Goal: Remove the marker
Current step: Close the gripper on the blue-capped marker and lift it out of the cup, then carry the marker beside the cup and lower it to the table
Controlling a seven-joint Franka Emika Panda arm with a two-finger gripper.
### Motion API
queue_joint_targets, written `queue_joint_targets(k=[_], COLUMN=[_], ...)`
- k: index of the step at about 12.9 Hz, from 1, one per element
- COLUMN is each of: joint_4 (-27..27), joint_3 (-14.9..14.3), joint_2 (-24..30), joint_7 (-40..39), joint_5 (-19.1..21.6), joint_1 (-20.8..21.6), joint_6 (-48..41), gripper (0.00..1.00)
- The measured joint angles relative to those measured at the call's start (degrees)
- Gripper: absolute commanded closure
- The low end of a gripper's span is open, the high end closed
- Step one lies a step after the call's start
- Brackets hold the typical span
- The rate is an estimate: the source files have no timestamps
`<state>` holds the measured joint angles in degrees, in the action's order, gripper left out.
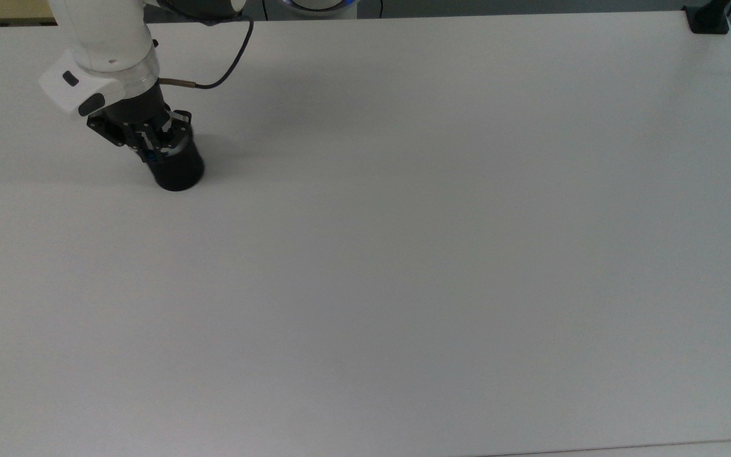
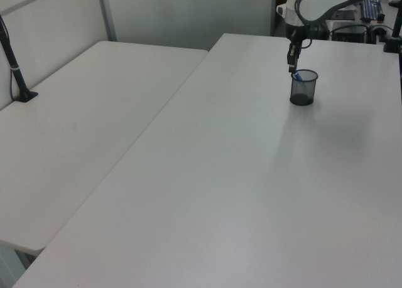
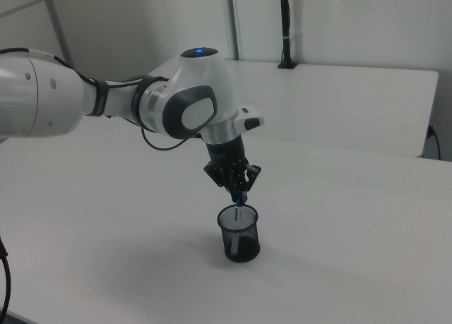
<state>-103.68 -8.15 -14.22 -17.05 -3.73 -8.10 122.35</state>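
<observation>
A black mesh cup [image 1: 179, 171] stands upright near the far left of the white table [image 1: 403, 254] in the top view. The marker [image 3: 238, 211] leans inside it, with its blue top poking above the rim. My gripper [image 3: 239, 195] points down over the cup's mouth, its fingers closed together on the marker's blue top. In the left view the gripper [image 2: 292, 67] hangs just above the cup [image 2: 303, 90], and a bit of the blue marker [image 2: 297, 77] shows at the rim. From the top view the gripper [image 1: 151, 151] covers most of the cup's opening.
A black clamp mount [image 1: 708, 19] sits at the table's far right corner in the top view. The arm's black cable [image 1: 226, 63] loops behind the wrist. In the left view a second white table [image 2: 75, 125] adjoins, with a black post [image 2: 16, 68] on it.
</observation>
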Motion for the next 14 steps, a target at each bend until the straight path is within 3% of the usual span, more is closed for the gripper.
queue_joint_targets(k=[5, 10, 14], joint_4=[1.7, 12.4, 13.2], joint_3=[0.0, -1.8, -1.0], joint_2=[1.6, 9.2, 10.0], joint_7=[1.1, 1.5, 1.5], joint_5=[1.2, 9.6, 10.5], joint_1=[0.0, -1.4, -0.5], joint_6=[-1.1, -16.6, -22.5], gripper=[1.0, 1.0, 1.0])
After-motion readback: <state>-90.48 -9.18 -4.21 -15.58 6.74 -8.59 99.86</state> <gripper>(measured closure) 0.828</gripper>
